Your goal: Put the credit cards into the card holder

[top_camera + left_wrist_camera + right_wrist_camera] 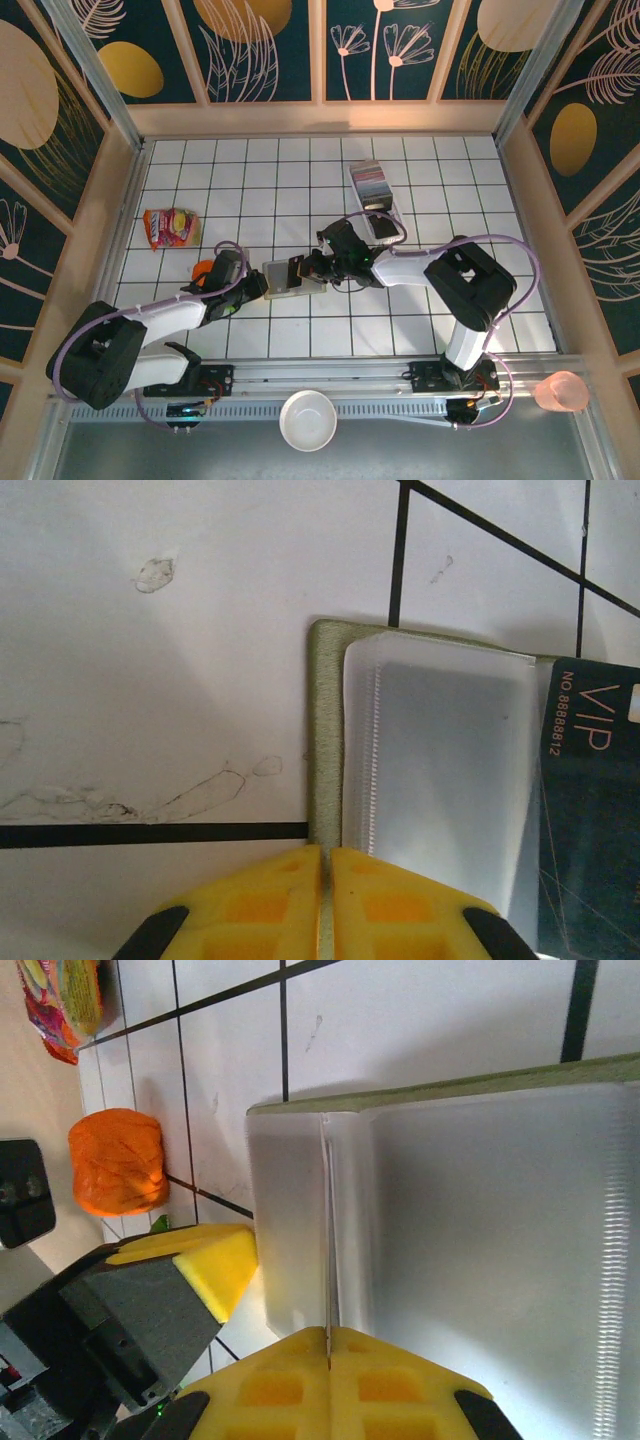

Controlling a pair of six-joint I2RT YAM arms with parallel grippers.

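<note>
White tiled table [450, 180] is carrying card holder [281, 276] mid-table, clear tray [391, 206] behind it, snack packet [170, 228] and orange lump [118, 1160] lying left.

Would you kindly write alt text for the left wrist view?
The left gripper, yellow fingers shut, pinches the near edge of an olive-green rectangular card holder with frosted plastic pockets, on a white tiled table. A dark rectangular card printed VIP sits at its right side.
</note>
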